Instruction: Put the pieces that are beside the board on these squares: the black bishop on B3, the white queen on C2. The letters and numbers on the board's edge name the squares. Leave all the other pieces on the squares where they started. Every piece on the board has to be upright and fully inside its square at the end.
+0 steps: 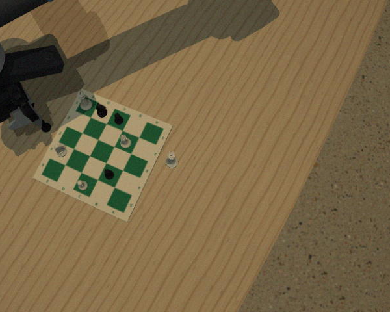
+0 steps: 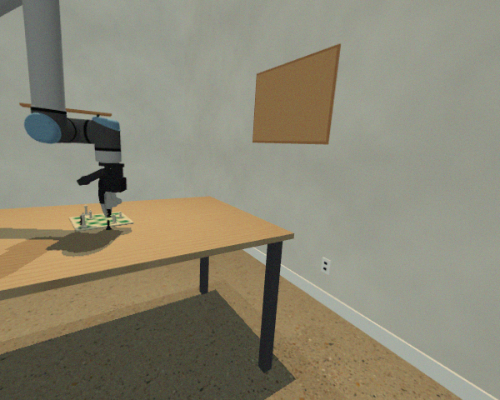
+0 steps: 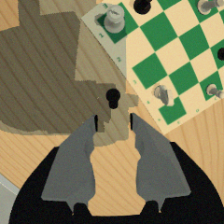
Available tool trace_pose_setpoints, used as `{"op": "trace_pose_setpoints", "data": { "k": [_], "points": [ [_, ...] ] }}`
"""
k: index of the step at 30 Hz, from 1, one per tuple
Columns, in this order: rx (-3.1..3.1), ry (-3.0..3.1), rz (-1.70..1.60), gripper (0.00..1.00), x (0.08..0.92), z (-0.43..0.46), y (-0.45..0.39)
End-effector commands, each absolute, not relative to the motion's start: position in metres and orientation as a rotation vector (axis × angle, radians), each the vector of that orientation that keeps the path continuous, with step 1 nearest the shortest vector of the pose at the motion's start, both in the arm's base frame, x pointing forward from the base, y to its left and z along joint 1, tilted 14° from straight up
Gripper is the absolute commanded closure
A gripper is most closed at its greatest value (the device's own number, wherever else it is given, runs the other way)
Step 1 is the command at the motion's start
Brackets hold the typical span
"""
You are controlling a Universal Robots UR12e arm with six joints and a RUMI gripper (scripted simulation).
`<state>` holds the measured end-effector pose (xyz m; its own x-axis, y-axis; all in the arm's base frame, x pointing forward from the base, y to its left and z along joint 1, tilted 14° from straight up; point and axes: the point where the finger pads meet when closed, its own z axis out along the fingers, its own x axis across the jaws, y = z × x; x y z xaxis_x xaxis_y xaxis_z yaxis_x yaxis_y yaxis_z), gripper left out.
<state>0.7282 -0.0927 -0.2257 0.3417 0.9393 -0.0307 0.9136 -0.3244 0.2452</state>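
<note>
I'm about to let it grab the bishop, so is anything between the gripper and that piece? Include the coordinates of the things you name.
Nothing visible stands between the gripper (image 1: 36, 123) (image 2: 107, 213) (image 3: 114, 121) and the black bishop (image 1: 45, 127) (image 2: 108, 226) (image 3: 113, 96), just beyond its parted fingertips.
</note>
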Motion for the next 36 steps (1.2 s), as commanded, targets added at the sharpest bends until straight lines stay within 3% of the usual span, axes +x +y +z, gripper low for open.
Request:
{"op": "trace_pose_setpoints", "data": {
  "k": [1, 36],
  "points": [
    [2.385, 1.677, 0.173, 0.78, 0.7295, -0.2289, -0.0931],
    [2.385, 1.677, 0.173, 0.78, 0.7303, -0.2326, -0.0935]
  ]
}}
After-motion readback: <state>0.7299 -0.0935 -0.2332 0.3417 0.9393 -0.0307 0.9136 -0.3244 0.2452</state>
